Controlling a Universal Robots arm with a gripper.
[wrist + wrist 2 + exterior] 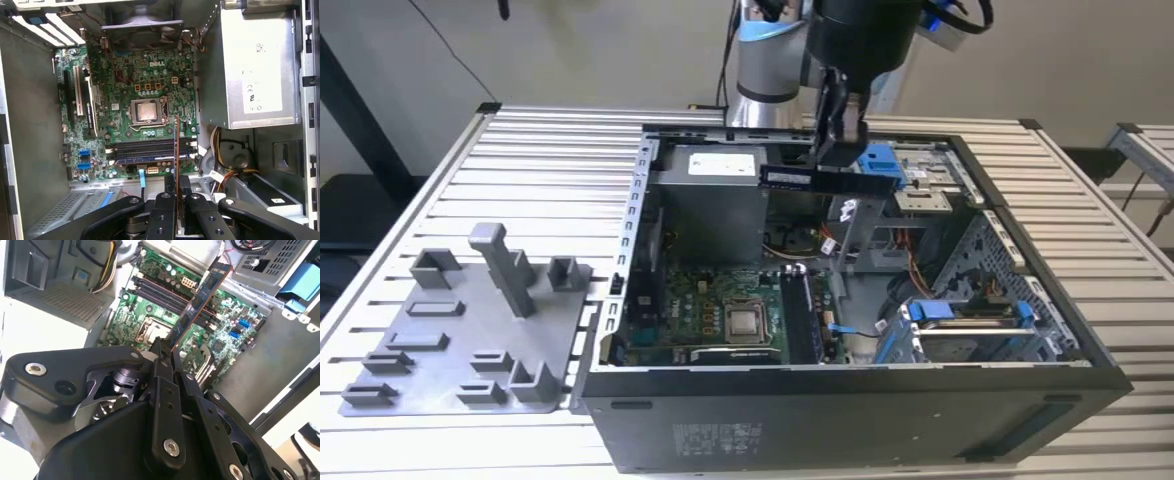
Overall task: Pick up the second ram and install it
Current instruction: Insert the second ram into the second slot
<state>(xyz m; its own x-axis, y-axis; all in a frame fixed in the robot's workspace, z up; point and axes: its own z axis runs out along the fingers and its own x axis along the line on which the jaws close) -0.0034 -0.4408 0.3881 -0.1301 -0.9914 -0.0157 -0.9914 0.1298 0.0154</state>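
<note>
The gripper [177, 186] is clamped on the second ram [176, 145], its fingers pinching the stick's flat faces. In the exterior view it hangs over the open computer case [1067, 340], well above the motherboard [145, 80] and not in any slot. The memory slots [150, 149] lie just beside the CPU socket [147, 111]. In both wrist views the stick looks to run across them rather than along them. Brought down like that, it would land on the slot walls and latches instead of seating. A keying notch facing the wrong way would also block it, and pressing on could crack the board. The thin stick may also tilt in the pinch, or clip the drive cage [974, 325] or the loose cables [225, 150]
</note>
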